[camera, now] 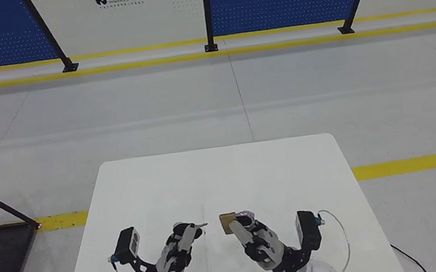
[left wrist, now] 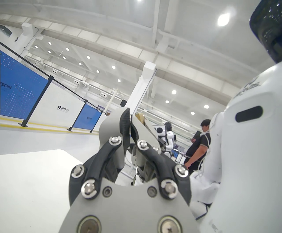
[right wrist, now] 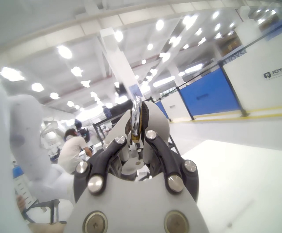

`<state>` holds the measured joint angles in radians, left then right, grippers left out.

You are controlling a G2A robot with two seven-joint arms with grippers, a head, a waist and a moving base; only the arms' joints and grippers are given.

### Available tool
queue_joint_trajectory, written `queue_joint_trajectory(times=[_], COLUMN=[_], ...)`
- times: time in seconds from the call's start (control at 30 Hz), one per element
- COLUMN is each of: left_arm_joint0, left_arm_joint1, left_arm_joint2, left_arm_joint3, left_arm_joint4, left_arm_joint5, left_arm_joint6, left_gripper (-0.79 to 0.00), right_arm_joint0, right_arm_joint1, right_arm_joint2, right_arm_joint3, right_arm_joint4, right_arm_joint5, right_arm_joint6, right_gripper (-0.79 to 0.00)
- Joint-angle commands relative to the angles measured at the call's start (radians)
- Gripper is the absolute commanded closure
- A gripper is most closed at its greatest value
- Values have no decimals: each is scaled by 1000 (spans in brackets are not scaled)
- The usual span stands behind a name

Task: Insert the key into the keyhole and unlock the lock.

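The right end effector (right wrist: 141,110) is clamped on a brass padlock (right wrist: 136,120), with the chrome shackle showing between its fingers, over the near part of the white bench (camera: 215,177). Just beside it, the left end effector (camera: 189,233) is closed on a small key (camera: 202,224). The key points toward the brass padlock, a little apart from it.

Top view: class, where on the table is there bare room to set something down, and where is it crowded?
The table's far half, out to its far edge and both side edges, is bare. Crowded: the near middle, where the left gripper with the key faces the right gripper with the lock.
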<state>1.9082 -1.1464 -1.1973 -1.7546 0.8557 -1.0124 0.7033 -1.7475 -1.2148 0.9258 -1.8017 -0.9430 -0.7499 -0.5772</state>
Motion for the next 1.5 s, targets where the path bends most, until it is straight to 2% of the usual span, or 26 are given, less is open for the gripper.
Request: queue_joint_trajectory(times=[0.0,0.2,0.53,1.47], left_arm_joint0=[-15,-33,-66,-103], left_arm_joint1=[-1,4,23,27], left_arm_joint2=[29,84,141,170], left_arm_joint3=[7,18,35,65], left_arm_joint4=[-11,5,-8,-33], left_arm_joint5=[0,0,0,0], left_arm_joint6=[18,103,104,104], left_gripper=[0,0,0,0], right_arm_joint0=[9,32,48,58], right_arm_joint1=[-5,-21,-33,-42], right_arm_joint2=[-14,-52,-68,-81], right_arm_joint3=[19,60,83,89], right_arm_joint4=[-12,-39,-22,-26], right_arm_joint5=[3,49,77,80], right_arm_joint6=[-40,-112,-149,-125], right_gripper=[0,0,0,0])
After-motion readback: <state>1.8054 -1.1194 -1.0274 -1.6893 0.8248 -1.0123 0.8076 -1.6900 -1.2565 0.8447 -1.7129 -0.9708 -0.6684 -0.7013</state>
